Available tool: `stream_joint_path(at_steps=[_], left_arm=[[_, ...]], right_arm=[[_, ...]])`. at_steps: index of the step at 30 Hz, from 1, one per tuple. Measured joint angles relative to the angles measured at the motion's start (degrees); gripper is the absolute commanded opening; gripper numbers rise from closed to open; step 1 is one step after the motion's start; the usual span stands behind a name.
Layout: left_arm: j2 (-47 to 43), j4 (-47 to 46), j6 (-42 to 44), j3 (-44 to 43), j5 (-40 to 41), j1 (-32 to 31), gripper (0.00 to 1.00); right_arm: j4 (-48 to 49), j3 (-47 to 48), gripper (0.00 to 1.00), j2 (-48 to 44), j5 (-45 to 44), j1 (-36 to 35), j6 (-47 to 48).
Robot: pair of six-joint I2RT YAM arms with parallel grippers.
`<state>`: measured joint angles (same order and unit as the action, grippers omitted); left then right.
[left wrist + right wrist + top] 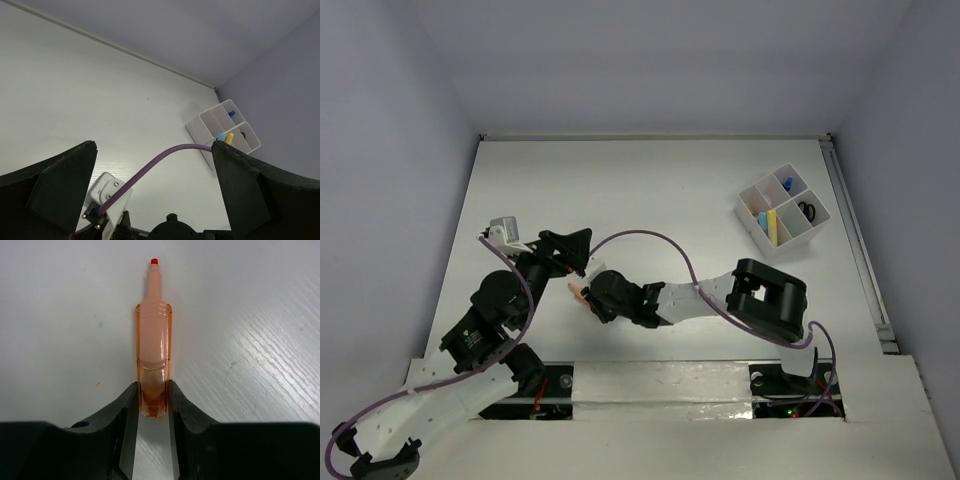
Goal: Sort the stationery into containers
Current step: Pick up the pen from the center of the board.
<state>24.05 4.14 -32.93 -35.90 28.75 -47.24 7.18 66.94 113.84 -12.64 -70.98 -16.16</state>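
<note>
My right gripper (153, 400) is shut on the rear end of an orange highlighter (153, 350) with a red tip that points away over the white table. In the top view this gripper (588, 297) reaches far left and the highlighter (576, 291) shows as a small orange bit at its tip. The divided white tray (784, 215) stands at the far right with yellow, light blue, blue and black items in its compartments; it also shows in the left wrist view (226, 131). My left gripper (155, 175) is open and empty, raised next to the right one (572, 247).
A purple cable (650, 245) arcs over the right arm and crosses the left wrist view (150, 167). A raised rail (855, 240) runs along the table's right edge. White walls close the back and sides.
</note>
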Motion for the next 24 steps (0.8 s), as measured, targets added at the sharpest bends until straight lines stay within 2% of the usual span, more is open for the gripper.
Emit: stream_joint_path(at_steps=[5,9,17,24], left_arm=[[2.7,-0.6,-0.9,0.5,0.1,0.0,0.99],[4.4,-2.0,-2.1,1.7,-1.1,0.0,0.99],[9.7,-8.2,-5.6,6.0,-6.3,0.0,0.89],[15.3,-13.4,-8.2,11.1,-10.4,0.0,0.79]], right_arm=[[0.8,-5.1,0.00,-3.8,-3.6,0.0,-1.9],[-0.5,-12.1,0.00,-11.5,-7.0,0.2,-3.1],[-0.6,-17.7,0.00,-27.5,-12.0,0.9,-3.8],[-1.5,-20.0,0.00,-31.6,-13.7,1.9,-4.2]])
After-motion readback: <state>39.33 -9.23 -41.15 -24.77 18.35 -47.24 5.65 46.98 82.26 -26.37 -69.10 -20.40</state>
